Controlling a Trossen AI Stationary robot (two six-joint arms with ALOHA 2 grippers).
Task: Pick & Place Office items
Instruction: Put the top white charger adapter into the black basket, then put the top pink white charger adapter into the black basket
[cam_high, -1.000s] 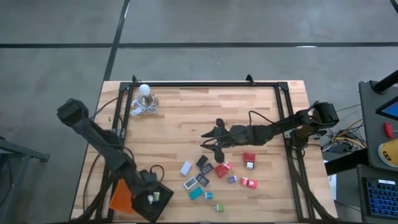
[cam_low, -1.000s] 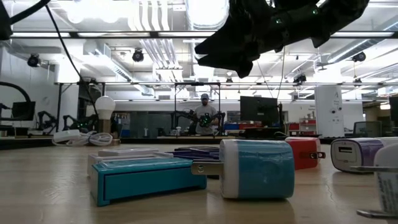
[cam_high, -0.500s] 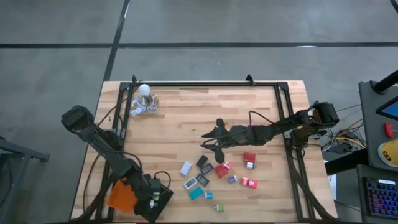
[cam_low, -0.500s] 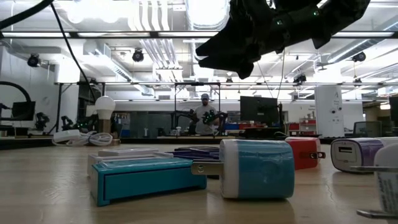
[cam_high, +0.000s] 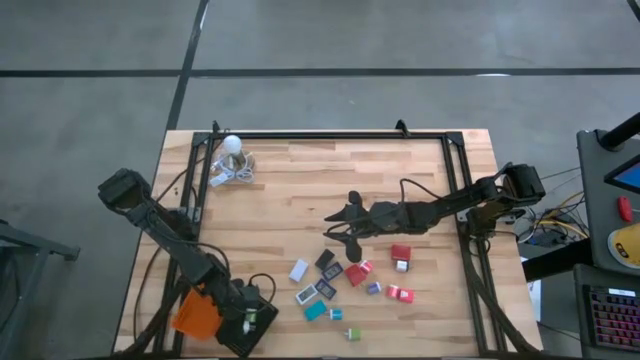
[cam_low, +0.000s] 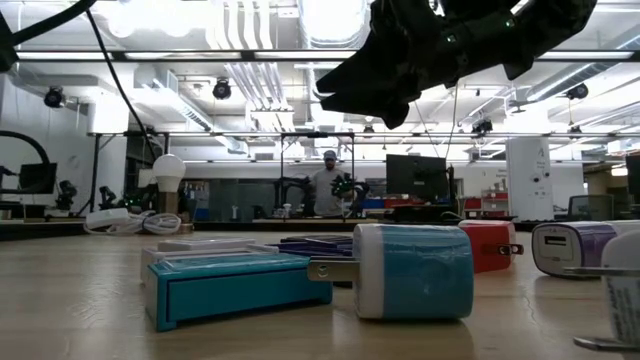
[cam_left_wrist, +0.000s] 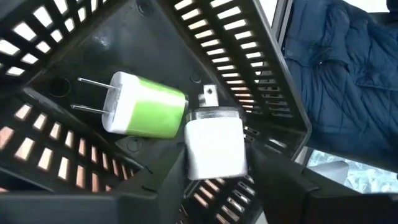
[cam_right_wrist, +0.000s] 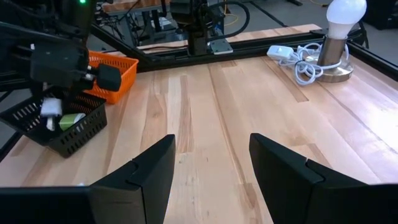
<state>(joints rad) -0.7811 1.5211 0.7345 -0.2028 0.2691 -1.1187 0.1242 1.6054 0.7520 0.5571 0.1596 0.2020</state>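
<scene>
Wooden table (cam_high: 300, 190).
Black tray (cam_left_wrist: 236, 50) directly under left gripper (cam_high: 240, 318), orange tray (cam_high: 195, 315) just beside it.
Left gripper: cannot tell if holding or released.
Right gripper (cam_high: 340, 228): jaws apart, empty, hovering above table.
Office items (cam_high: 350, 282): loose cluster just beyond right gripper, well apart from left one, so right arm nearer for next pick.
Closest is black piece (cam_high: 326, 262), long axis probably slanted to jaws.
Green charger (cam_left_wrist: 146, 106) lies in black tray, white charger is between left gripper's fingers.
</scene>
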